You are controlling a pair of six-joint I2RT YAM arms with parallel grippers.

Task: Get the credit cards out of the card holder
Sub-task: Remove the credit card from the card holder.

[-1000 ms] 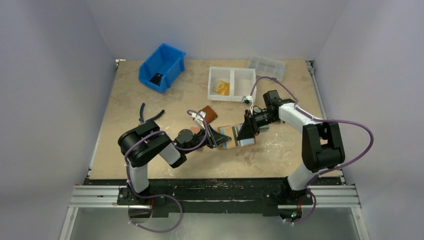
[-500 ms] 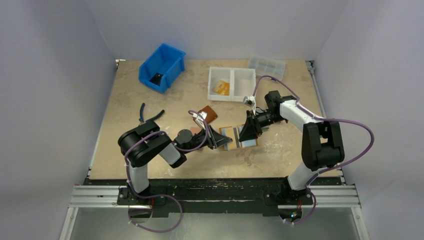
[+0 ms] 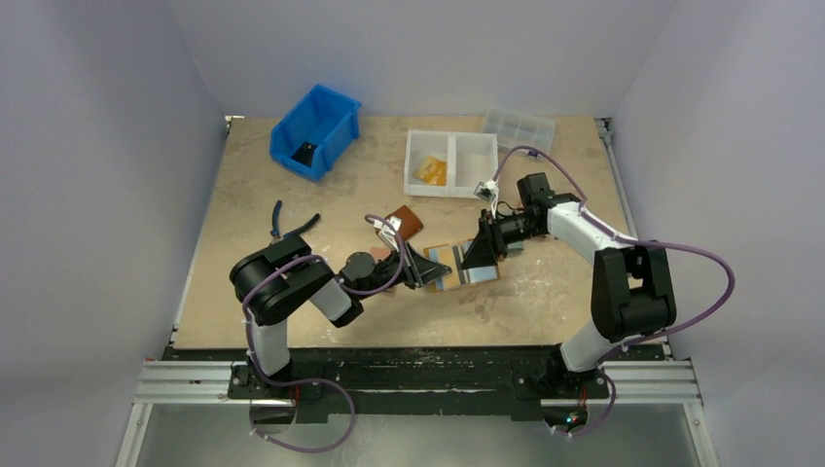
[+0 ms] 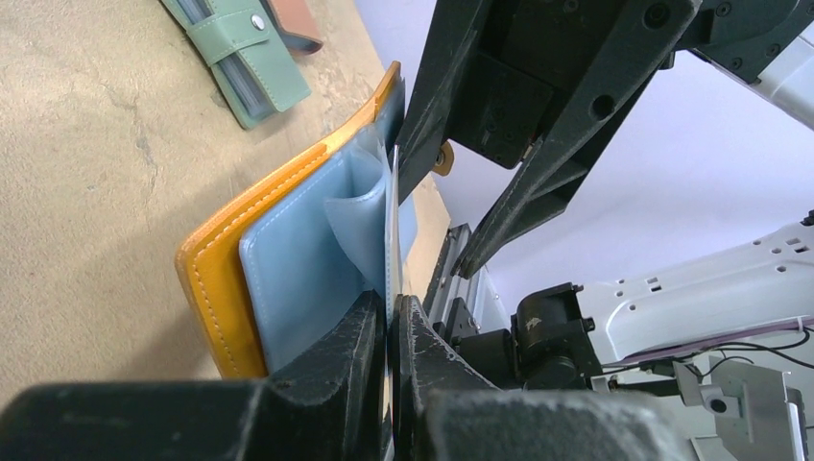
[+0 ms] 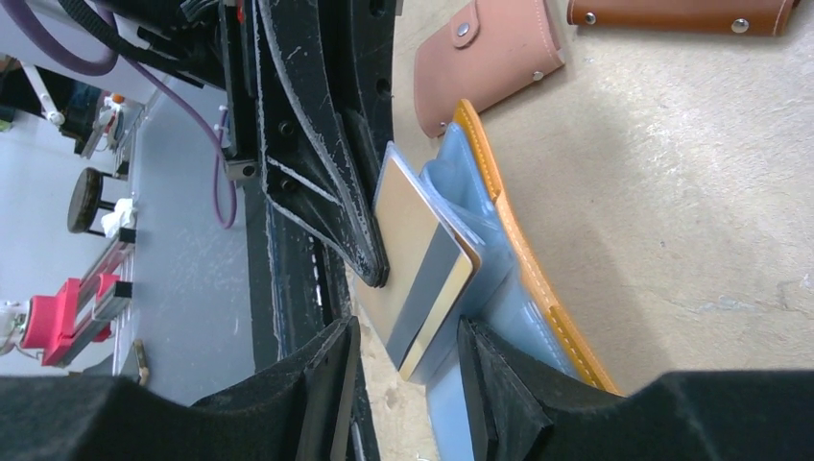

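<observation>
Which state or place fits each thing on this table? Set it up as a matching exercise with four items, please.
Things:
1. blue plastic bin
2. white two-compartment plastic tray
3. mustard-orange leather-like card holder
4. blue-handled metal pliers

States or places:
A. handles spread apart
B. held open above the table, bluish sleeves showing
C. far left, dark item inside
D. orange-yellow item in its left compartment

Pairs: 1-C, 2-D, 3-B, 4-A

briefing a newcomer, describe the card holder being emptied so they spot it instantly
Middle of the tan table, where both arms' fingers meet. The card holder is held open in the air there: mustard-orange cover, bluish plastic sleeves, unlike the green wallet, pink wallet and brown wallet nearby.
</observation>
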